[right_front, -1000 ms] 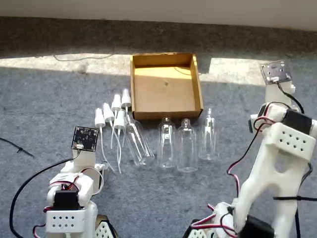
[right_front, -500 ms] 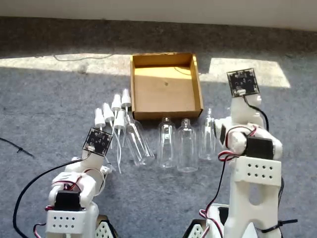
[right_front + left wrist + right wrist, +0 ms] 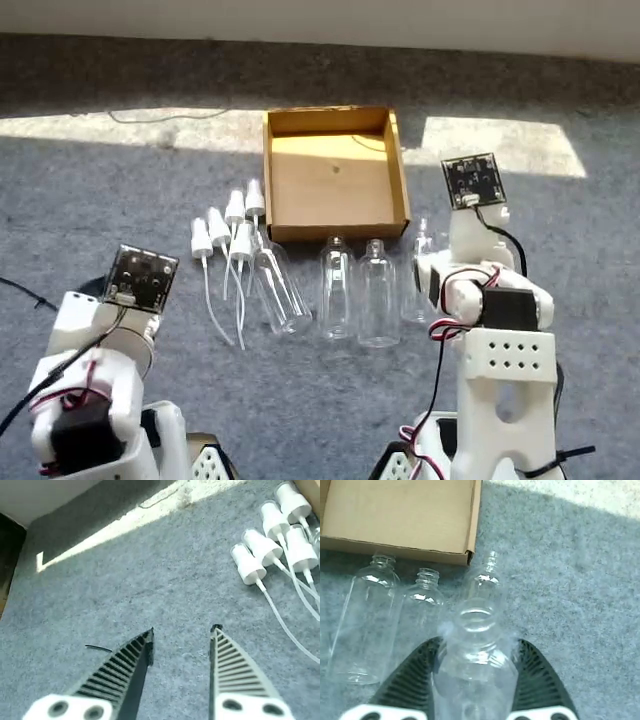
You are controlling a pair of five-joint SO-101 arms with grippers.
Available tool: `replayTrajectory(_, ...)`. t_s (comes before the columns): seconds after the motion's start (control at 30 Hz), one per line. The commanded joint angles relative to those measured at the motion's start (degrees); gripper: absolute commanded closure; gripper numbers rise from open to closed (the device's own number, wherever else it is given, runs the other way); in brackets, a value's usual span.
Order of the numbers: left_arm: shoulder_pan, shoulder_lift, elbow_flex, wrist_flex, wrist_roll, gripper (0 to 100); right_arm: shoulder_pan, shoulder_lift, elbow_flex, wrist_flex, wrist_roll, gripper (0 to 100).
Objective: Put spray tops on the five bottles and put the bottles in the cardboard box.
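My right gripper (image 3: pixel 479 642) is shut on a clear bottle (image 3: pixel 474 672) with its open neck pointing away from the wrist. Past it, three more clear bottles (image 3: pixel 422 610) lie on the grey carpet before the cardboard box (image 3: pixel 400 515). In the high view the right arm (image 3: pixel 490 300) stands beside the rightmost bottle (image 3: pixel 422 268), and another bottle (image 3: pixel 280 290) lies tilted by the white spray tops (image 3: pixel 228 232). My left gripper (image 3: pixel 182 632) is open over bare carpet, well apart from the spray tops (image 3: pixel 272 535). The left arm (image 3: pixel 95 360) is at the near left.
The open cardboard box (image 3: pixel 335 175) sits at the far middle with nothing in it. A thin black tie (image 3: pixel 97 648) lies on the carpet near the left gripper. Long white dip tubes (image 3: pixel 225 310) trail from the spray tops towards the near side.
The right arm has swung in from the far right to stand over the bottle row. The left arm has pulled back to the left, away from the spray tops.
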Motion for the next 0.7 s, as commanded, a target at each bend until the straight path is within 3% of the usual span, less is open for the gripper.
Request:
replayTrajectory(0.0,-0.2,26.0,-15.4,-2.7,8.5,82,-2.2,-1.5,-0.4,2.2,1.3,99.4)
replayTrajectory(0.3,9.8,73.5,-39.3,-9.4,29.1,82,-7.5,-1.5,6.4,-0.7,1.2,99.4)
replayTrajectory(0.67,13.1,94.5,-41.7,-24.4,34.9,82,-7.5,-1.5,6.5,-1.5,-1.9,99.4)
